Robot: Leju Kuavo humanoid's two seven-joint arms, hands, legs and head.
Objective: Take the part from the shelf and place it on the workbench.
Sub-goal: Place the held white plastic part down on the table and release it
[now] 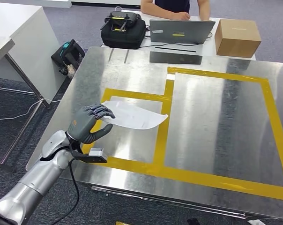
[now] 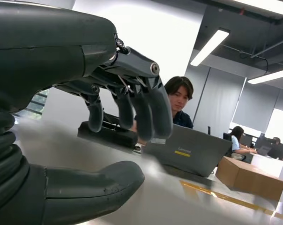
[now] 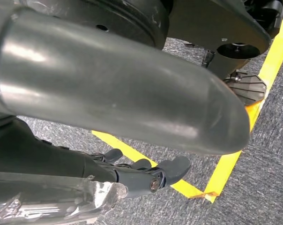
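The left hand (image 1: 88, 123) hovers at the near left of the steel tabletop (image 1: 211, 117), holding the part, a thin white sheet (image 1: 135, 116); in the head view the sheet's near edge runs under the curled fingers (image 1: 101, 111) and above the thumb, so it looks pinched there; the left wrist view shows thumb and fingers parted with a gap, the sheet itself too blurred to make out, so how firm the hold is I cannot tell. The sheet juts out over the smaller yellow-taped rectangle (image 1: 161, 136), its far end seemingly just off the surface, though touching or not is unclear.

To do the placing well, I judge: lower the hand until the sheet lies flat inside the small taped box; spread the fingers only once it rests, or it may flutter or slide on the slick metal; draw the hand back low and straight, without dragging the edge.

The right hand (image 3: 143, 176) hangs by the carpeted floor (image 3: 260, 154), fingers loosely extended, holding nothing.
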